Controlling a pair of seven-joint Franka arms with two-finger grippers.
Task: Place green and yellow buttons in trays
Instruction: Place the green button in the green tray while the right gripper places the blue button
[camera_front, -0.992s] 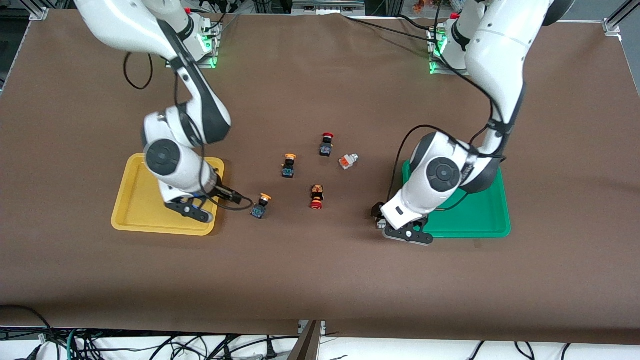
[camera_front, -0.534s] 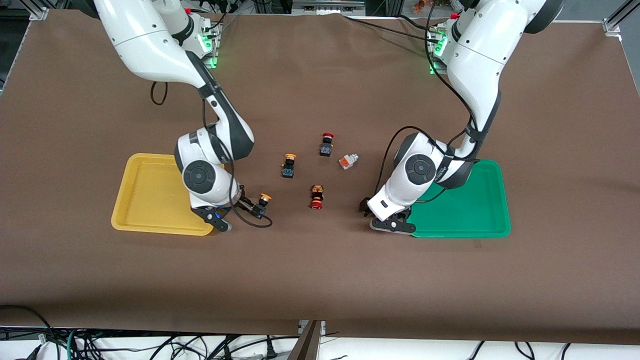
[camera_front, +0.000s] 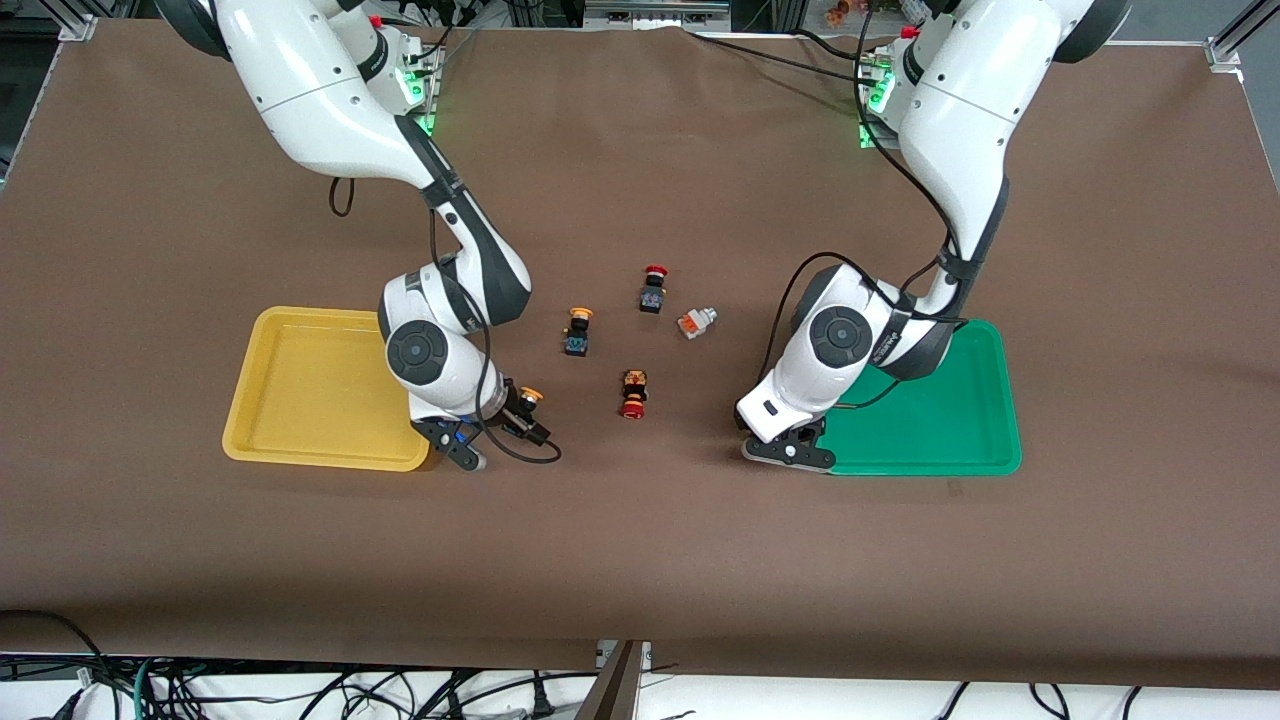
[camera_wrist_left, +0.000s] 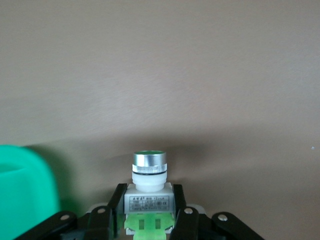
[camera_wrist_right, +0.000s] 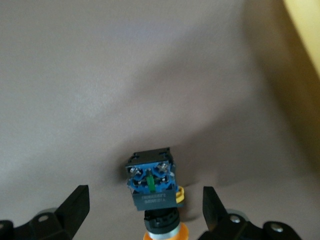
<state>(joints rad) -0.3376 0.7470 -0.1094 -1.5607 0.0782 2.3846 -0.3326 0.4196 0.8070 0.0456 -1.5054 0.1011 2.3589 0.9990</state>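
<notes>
My left gripper (camera_front: 775, 440) is shut on a silvery-white button with a green face (camera_wrist_left: 149, 172), low over the mat beside the green tray (camera_front: 950, 440); the tray's corner shows in the left wrist view (camera_wrist_left: 22, 192). My right gripper (camera_front: 518, 418) is open beside the yellow tray (camera_front: 300, 440). Its fingers (camera_wrist_right: 76, 206) stand on either side of a yellow-capped button (camera_wrist_right: 151, 186) lying on the mat, apart from it. That button's cap shows in the front view (camera_front: 530, 395). A second yellow-capped button (camera_front: 577, 333) stands near the table's middle.
Two red-capped black switches (camera_front: 653, 288) (camera_front: 633, 393) and a silvery-white button with an orange face (camera_front: 697, 321) lie on the brown mat between the trays. The yellow tray's edge shows in the right wrist view (camera_wrist_right: 306, 30).
My right gripper has moved off the yellow tray toward the table's middle and now straddles the yellow-capped button. My left gripper has come down and closed on the green button.
</notes>
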